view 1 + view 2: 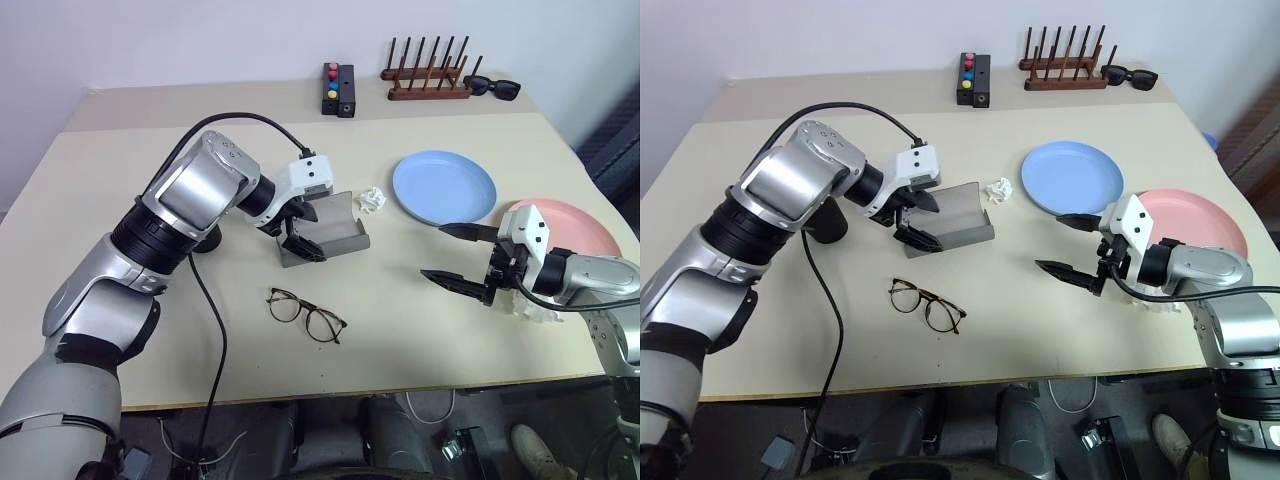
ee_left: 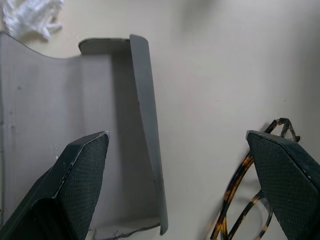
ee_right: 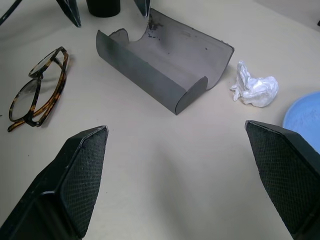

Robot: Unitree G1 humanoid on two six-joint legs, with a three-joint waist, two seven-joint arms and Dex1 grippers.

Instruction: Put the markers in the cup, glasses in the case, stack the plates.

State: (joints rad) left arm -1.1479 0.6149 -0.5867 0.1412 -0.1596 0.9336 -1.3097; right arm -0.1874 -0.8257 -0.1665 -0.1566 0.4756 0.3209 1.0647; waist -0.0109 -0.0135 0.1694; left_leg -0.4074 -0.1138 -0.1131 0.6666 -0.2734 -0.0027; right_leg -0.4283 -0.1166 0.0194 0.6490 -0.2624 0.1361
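The grey case (image 1: 340, 232) lies open mid-table with its lid raised. My left gripper (image 1: 304, 232) hangs open just over the case's left end, one finger above the case interior (image 2: 60, 100) and the other above the glasses (image 2: 240, 205). The tortoiseshell glasses (image 1: 306, 315) lie on the table in front of the case. The black cup (image 1: 826, 222) stands behind my left forearm, partly hidden. The blue plate (image 1: 445, 187) and the pink plate (image 1: 580, 228) lie side by side at the right. My right gripper (image 1: 432, 250) is open, empty, in front of the plates. The markers are out of view.
A crumpled white paper (image 1: 373, 198) lies between the case and the blue plate, and another white scrap (image 1: 535, 312) under my right wrist. At the back stand a black button box (image 1: 338, 90), a wooden rack (image 1: 428, 78) and black sunglasses (image 1: 492, 87).
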